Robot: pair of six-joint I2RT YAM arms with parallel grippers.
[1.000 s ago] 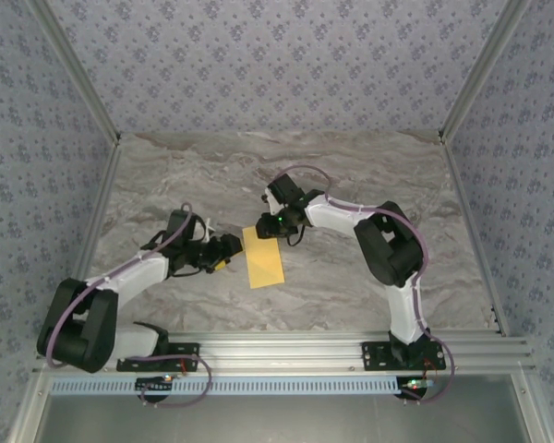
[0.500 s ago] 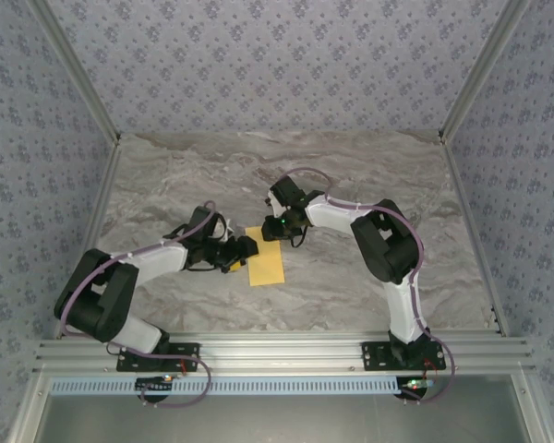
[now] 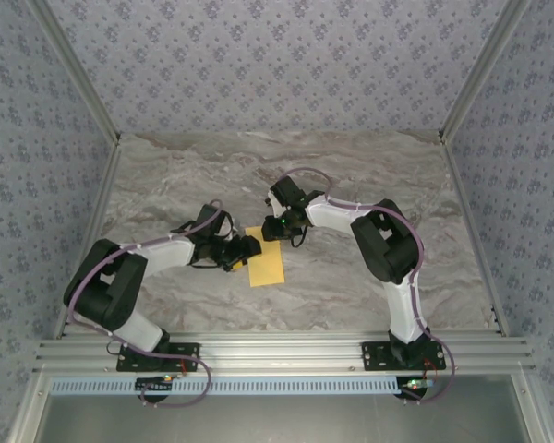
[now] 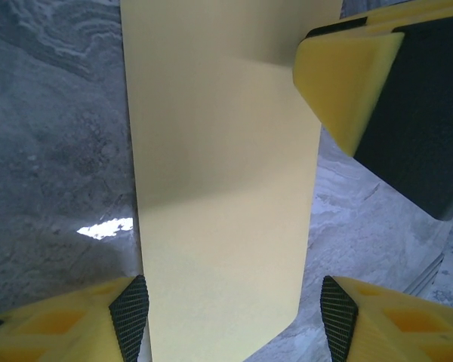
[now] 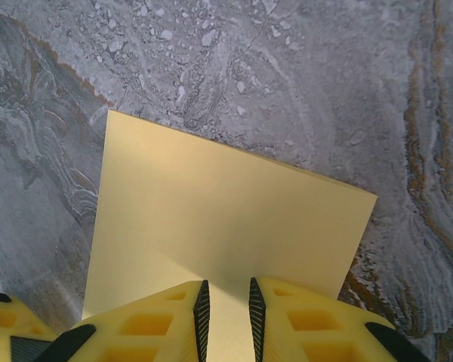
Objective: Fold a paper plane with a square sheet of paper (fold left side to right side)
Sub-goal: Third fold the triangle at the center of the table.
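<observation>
Left wrist: square sheet of paper (image 4: 219,188) lies between the wide-spread left tool (image 4: 232,320); the narrow right tool (image 5: 226,309) stands over its edge.

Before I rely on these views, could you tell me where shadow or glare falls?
Left wrist: the paper is shadowed across its upper half, with a glare patch on the table. Right wrist: a shadow on the paper ahead of the right gripper. Top external: evenly lit.

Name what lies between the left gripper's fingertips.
The yellow paper sheet, flat on the table, lies between the left gripper's open fingers; the left wrist view shows it.
</observation>
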